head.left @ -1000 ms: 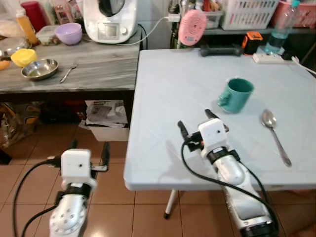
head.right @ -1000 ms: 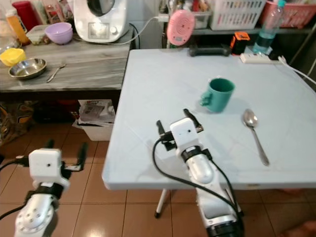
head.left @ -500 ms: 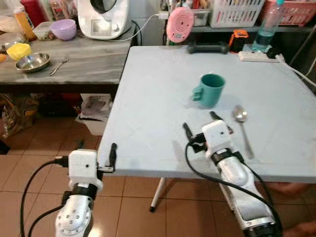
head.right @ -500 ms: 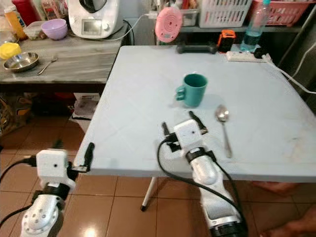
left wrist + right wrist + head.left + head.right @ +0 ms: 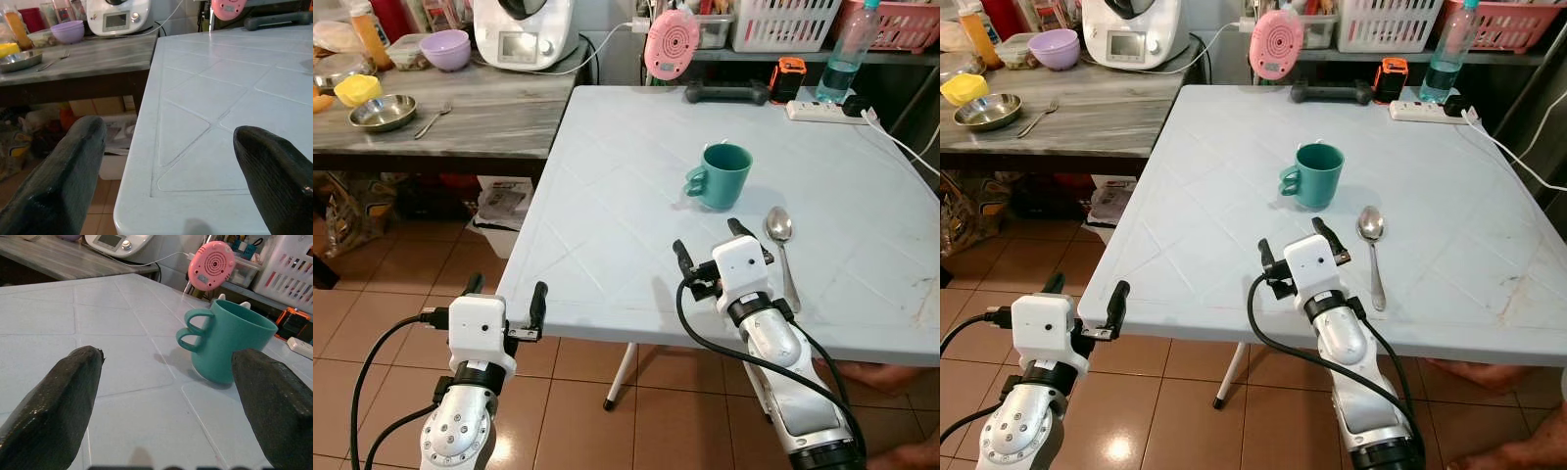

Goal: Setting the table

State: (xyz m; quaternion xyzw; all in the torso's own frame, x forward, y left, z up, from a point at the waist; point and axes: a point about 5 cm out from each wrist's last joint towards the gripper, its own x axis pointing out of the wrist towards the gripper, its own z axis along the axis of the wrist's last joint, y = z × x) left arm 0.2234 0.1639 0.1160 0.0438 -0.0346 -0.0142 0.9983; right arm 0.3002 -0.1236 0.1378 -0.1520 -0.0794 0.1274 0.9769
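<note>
Mug (image 5: 722,175) and spoon (image 5: 781,250) lay just ahead of right gripper (image 5: 711,248), jaws apart; risked nudging spoon off desk (image 5: 607,196) edge; left gripper (image 5: 502,294) likewise apart, idle

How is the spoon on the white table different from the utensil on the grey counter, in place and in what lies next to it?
The spoon lies on the white table, right of the teal mug; the utensil lies on the grey counter, beside a steel bowl. The spoon is close to the right gripper; the utensil is far from both grippers. Both are silver.
</note>
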